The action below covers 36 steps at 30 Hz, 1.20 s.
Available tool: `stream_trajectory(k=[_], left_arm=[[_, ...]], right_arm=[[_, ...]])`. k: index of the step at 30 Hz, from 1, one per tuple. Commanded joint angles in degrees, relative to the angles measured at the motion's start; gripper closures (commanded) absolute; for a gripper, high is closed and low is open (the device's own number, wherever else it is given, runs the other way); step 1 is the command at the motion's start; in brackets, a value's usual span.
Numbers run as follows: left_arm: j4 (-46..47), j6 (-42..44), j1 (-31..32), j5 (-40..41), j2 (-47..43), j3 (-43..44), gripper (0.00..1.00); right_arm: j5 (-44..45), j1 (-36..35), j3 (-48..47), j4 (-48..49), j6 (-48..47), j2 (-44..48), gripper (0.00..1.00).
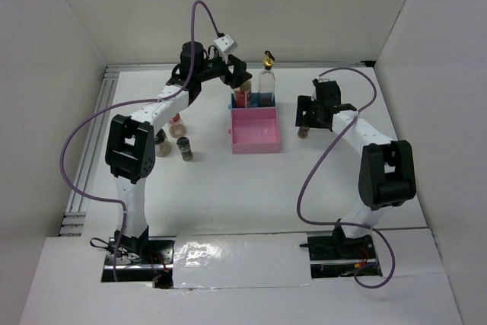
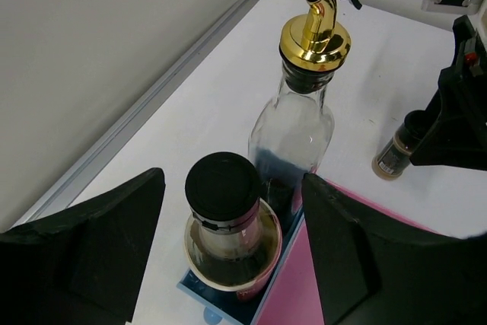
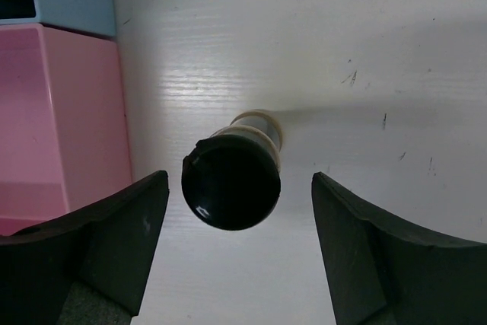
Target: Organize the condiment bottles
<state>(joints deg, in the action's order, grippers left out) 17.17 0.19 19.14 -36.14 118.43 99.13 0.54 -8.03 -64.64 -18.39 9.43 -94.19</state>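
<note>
A black-capped, red-labelled bottle [image 1: 243, 97] with tan liquid stands in the blue end of the tray [image 1: 255, 138]. A tall clear gold-capped bottle [image 1: 267, 81] stands beside it. My left gripper [image 1: 240, 83] is open. In the left wrist view its jaws [image 2: 232, 215] straddle the black-capped bottle [image 2: 223, 188] without touching it, and the gold-capped bottle [image 2: 304, 104] is just behind. My right gripper [image 1: 310, 117] is open above a dark-capped spice jar [image 1: 303, 132]. The jar [image 3: 232, 180] stands between the spread fingers in the right wrist view.
A pink-capped jar [image 1: 176, 119] and two dark-capped spice jars [image 1: 161, 143] [image 1: 184, 148] stand left of the tray, under the left arm. The tray's pink compartment [image 3: 46, 112] lies just left of the right gripper. A metal rail [image 1: 87, 150] runs along the left edge.
</note>
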Motion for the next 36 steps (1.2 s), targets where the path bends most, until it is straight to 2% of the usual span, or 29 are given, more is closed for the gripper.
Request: stream_trajectory(k=[1, 4, 8, 10, 11, 13, 16, 19, 20, 22, 27, 30, 32, 36], left_arm=[[2.7, 1.92, 0.29, -0.6, -3.2, 2.82, 0.06], [2.0, 1.75, 0.38, 0.02, -3.64, 3.17, 0.01], [0.85, 2.54, 0.38, 0.98, -4.96, 3.35, 0.01], [0.85, 3.15, 0.29, 1.25, -6.28, 2.82, 0.01], [0.76, 3.42, 0.38, 1.16, -6.72, 2.39, 0.01], [0.06, 3.59, 0.29, 1.25, -8.21, 1.86, 0.01], [-1.17, 3.77, 0.29, 1.77, -10.76, 0.72, 0.01], [-2.75, 4.29, 0.29, 2.83, -14.1, -2.0, 0.01], [-3.45, 4.47, 0.2, 3.18, -16.37, -2.88, 0.01], [-4.59, 4.56, 0.11, 4.23, -18.49, -5.25, 0.01], [-11.87, 3.16, -0.5, 12.4, -27.35, -9.56, 0.01], [-15.48, 1.4, -1.55, 15.83, -33.41, -15.34, 0.01], [-16.64, 0.26, -2.52, 16.89, -37.98, -18.61, 0.01], [-19.97, -2.47, -4.1, 19.52, -44.42, -26.25, 0.01]], right_arm=[[1.48, -0.93, -2.68, 2.92, -0.99, -1.43, 0.19], [2.01, -1.37, -2.68, 3.71, -0.99, -2.22, 0.22], [3.24, -2.07, -3.38, 4.51, -1.26, -3.19, 0.25], [3.59, -2.34, -3.56, 4.68, -1.7, -3.37, 0.34], [3.77, -2.77, -3.56, 4.86, -1.78, -3.28, 0.43], [4.3, -3.13, -3.56, 5.03, -2.49, -2.84, 0.52], [5.35, -4.09, -3.39, 5.12, -3.19, -1.96, 0.61], [6.4, -4.62, -3.39, 4.34, -3.8, -0.74, 0.79], [7.1, -4.88, -3.47, 3.81, -3.89, -0.38, 0.89], [8.25, -5.59, -4.17, 1.8, -4.5, 1.37, 0.98], [11.41, -8.14, -6.02, -1.99, -5.39, 9.27, 1.0], [10.02, -10.68, -7.34, -3.05, -7.49, 13.77, 1.0], [8.0, -13.58, -8.65, -4.1, -7.85, 14.04, 1.0], [6.05, -18.41, -13.05, -5.08, -6.36, 8.61, 1.0]])
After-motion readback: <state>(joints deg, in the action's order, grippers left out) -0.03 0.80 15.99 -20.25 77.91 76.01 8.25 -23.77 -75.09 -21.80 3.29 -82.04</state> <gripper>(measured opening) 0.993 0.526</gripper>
